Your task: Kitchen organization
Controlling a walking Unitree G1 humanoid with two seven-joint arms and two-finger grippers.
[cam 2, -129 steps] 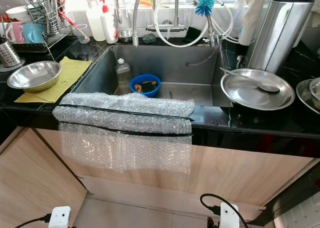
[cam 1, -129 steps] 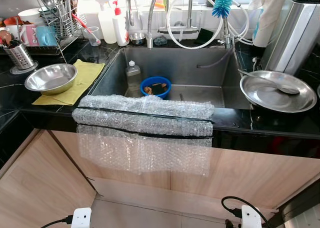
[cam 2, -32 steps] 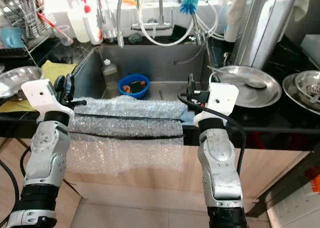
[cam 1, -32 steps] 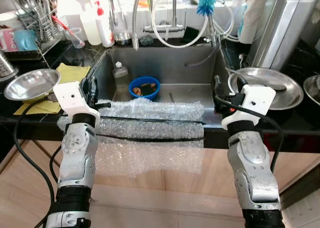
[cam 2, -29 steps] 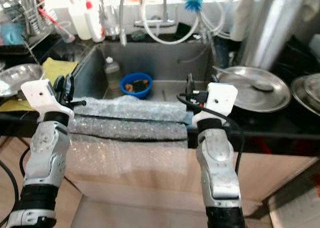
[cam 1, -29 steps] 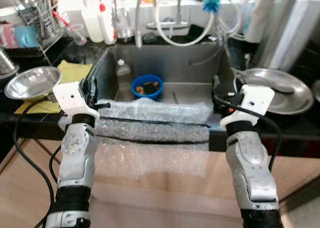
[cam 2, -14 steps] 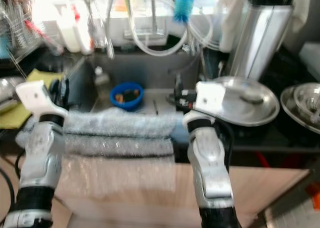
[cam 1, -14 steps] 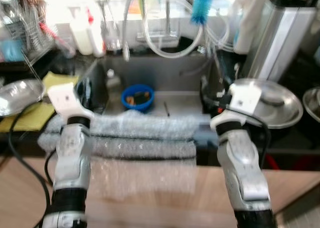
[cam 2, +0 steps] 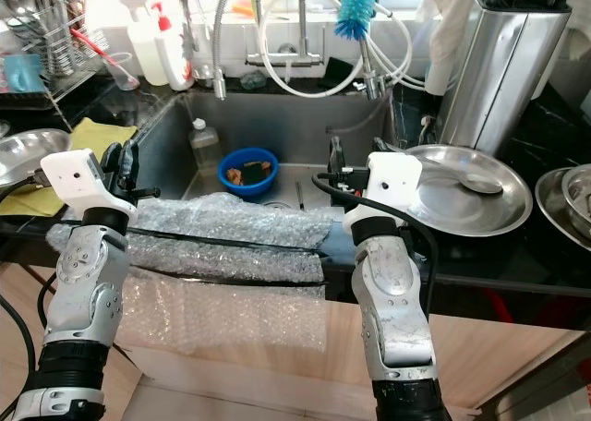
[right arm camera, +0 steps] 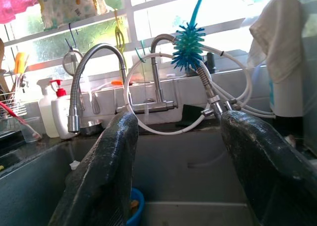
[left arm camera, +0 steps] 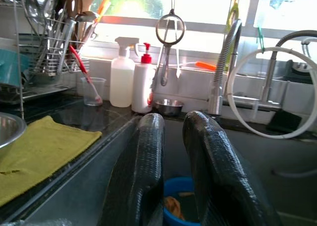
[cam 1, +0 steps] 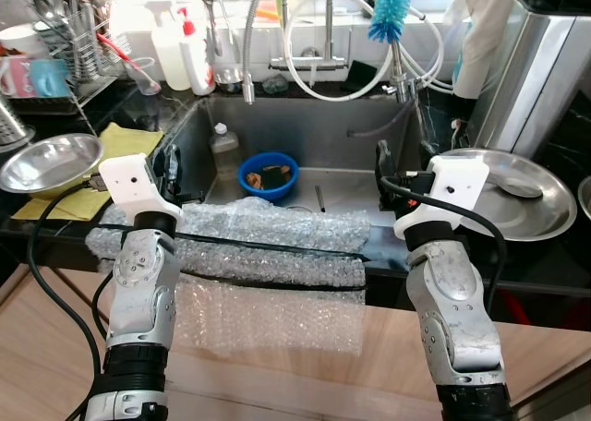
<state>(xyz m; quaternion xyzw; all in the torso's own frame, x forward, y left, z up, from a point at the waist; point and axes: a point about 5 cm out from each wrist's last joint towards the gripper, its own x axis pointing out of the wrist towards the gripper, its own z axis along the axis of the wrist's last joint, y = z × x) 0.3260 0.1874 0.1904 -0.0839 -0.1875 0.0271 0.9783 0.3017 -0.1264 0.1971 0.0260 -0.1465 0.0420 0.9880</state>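
Observation:
A steel sink [cam 1: 314,126] holds a blue bowl [cam 1: 269,174] with brown scraps in it, and a clear bottle [cam 1: 223,149]. Bubble wrap [cam 1: 259,246] is draped over the sink's front edge. My left gripper [cam 1: 171,167] hovers over the sink's left front corner; in the left wrist view it [left arm camera: 171,122] is open and empty and faces the blue bowl [left arm camera: 178,198]. My right gripper [cam 1: 383,162] is held above the sink's right front corner; in the right wrist view it [right arm camera: 176,119] is open and empty, facing the tap [right arm camera: 158,82].
On the left counter, a steel bowl [cam 1: 51,161] rests on a yellow cloth [cam 1: 129,139], with a dish rack [cam 1: 65,52] behind. Soap bottles [cam 1: 196,56] stand behind the sink. On the right, a steel plate [cam 1: 517,190] carries a spoon, and a steel knife block [cam 1: 536,61] stands behind it.
Both arms have risen into view at the counter's front edge since 4.5 s ago. Over the last second the camera shook and shifted; the grippers kept their places over the sink corners.

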